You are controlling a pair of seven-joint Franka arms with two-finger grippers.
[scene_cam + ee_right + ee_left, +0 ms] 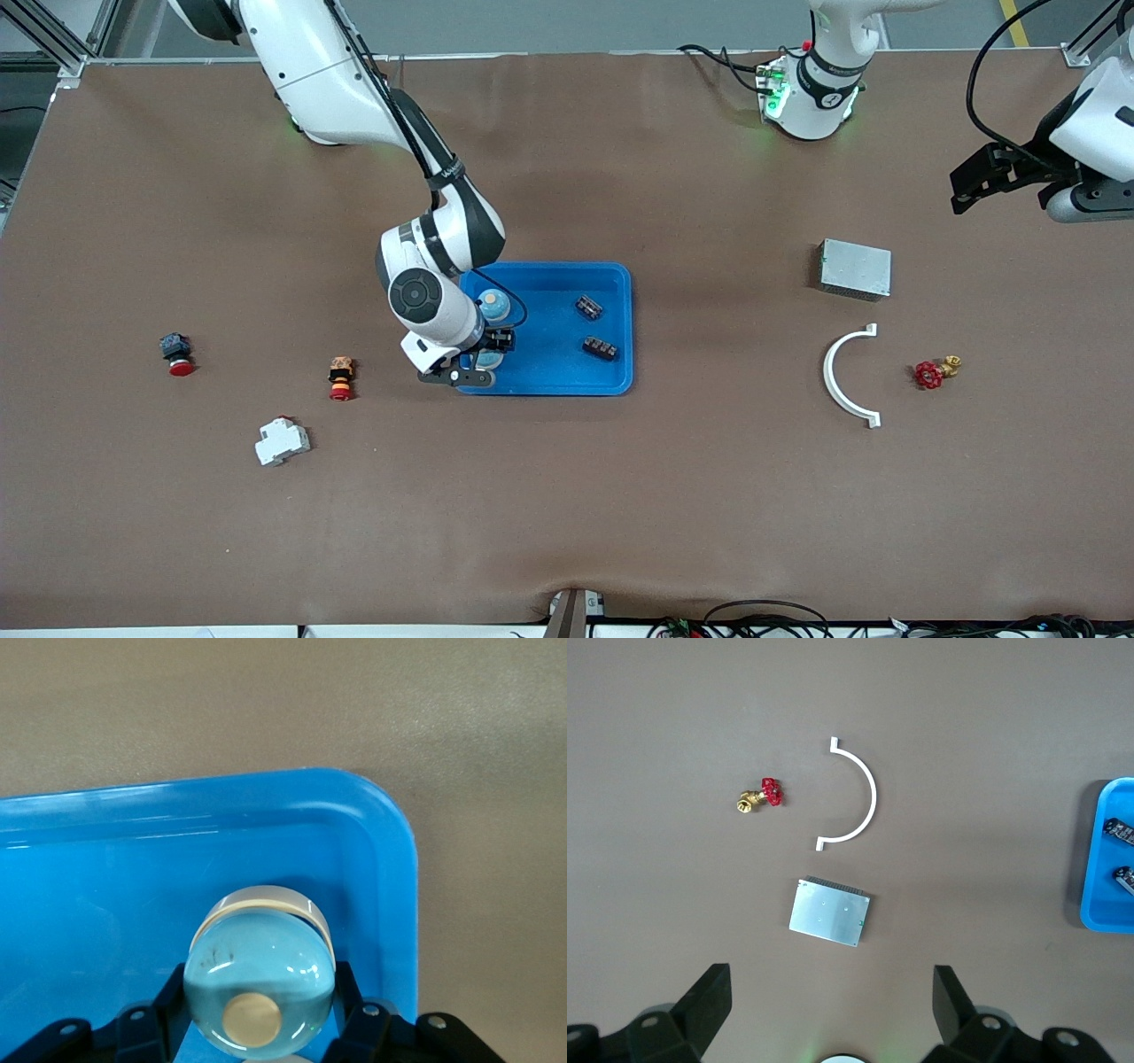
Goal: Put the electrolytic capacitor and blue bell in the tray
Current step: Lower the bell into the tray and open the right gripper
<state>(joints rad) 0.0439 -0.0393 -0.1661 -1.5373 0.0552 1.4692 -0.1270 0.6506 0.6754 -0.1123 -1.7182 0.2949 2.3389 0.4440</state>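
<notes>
The bright blue tray lies mid-table. My right gripper is low in the tray's corner nearest the front camera at the right arm's end. It is shut on the blue bell. In the right wrist view the bell is a glassy blue dome with a beige button, held between both fingers close to the tray's rim. A second blue rounded part with a pale top stands in the tray beside the arm. My left gripper is open and empty, and it waits in the air at the left arm's end.
Two dark blocks lie in the tray. A grey metal box, a white curved piece and a red-handled valve lie toward the left arm's end. Two red push buttons and a white breaker lie toward the right arm's end.
</notes>
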